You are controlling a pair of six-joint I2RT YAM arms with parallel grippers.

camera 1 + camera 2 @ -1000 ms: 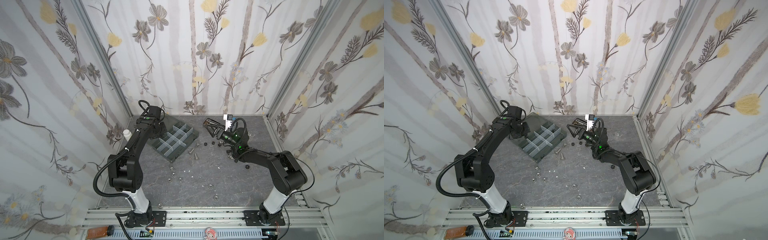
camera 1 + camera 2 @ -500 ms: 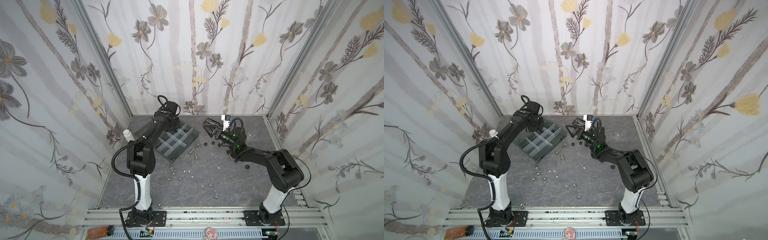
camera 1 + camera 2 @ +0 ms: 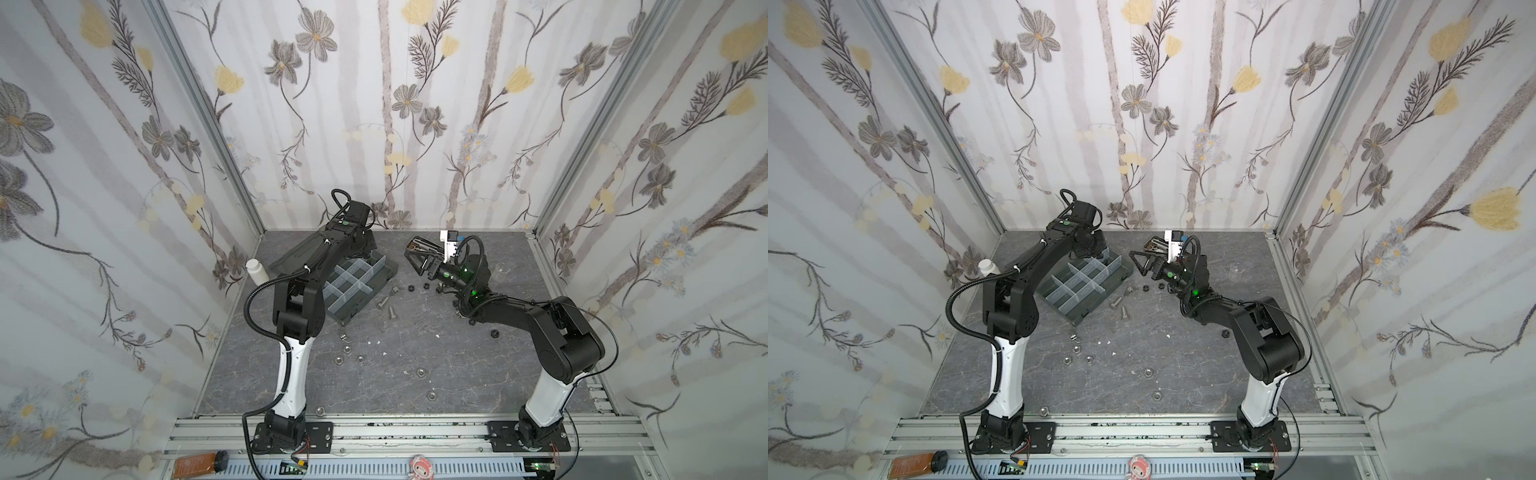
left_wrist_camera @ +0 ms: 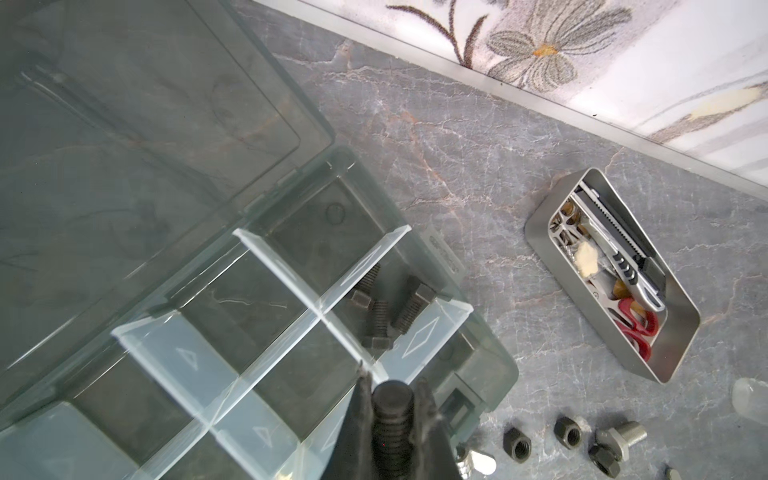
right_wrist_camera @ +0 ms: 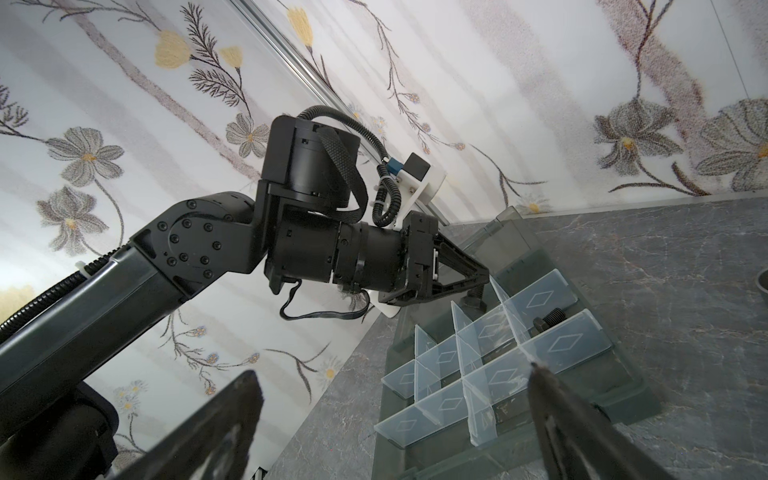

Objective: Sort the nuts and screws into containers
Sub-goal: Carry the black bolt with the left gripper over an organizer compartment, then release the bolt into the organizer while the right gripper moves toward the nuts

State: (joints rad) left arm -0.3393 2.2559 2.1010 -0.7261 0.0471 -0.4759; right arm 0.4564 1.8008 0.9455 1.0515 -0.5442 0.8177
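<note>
The left gripper (image 3: pixel 366 249) hangs over the far right end of the dark grey plastic organizer box (image 3: pixel 361 305) with its translucent whitish dividers, as both top views show. From up there its grip is too small to read. The right gripper (image 3: pixel 417 262) stands spread wide just right of the box, pointing toward it, with nothing between its jaws. On the grey marbled tabletop (image 3: pixel 415 340), silver hex-head screws (image 3: pixel 385 302) lie just right of the box. Black nuts (image 3: pixel 411 287) sit a little farther back, and silver nuts (image 3: pixel 422 372) are scattered nearer the front. A white plastic bottle (image 3: pixel 254 269) stands by the left wall.

In the left wrist view, the fingers (image 4: pixel 361 419) are pinched tight on a black threaded screw (image 4: pixel 392 405), right above a crossing of dividers. Three more black screws (image 4: pixel 384 316) lie in an end compartment on the side toward an open metal tin of tools (image 4: pixel 677 345).

From the right wrist view, the held screw hangs head down just above the dividers. That arm's own fingers (image 5: pixel 557 419) gape far apart.
</note>
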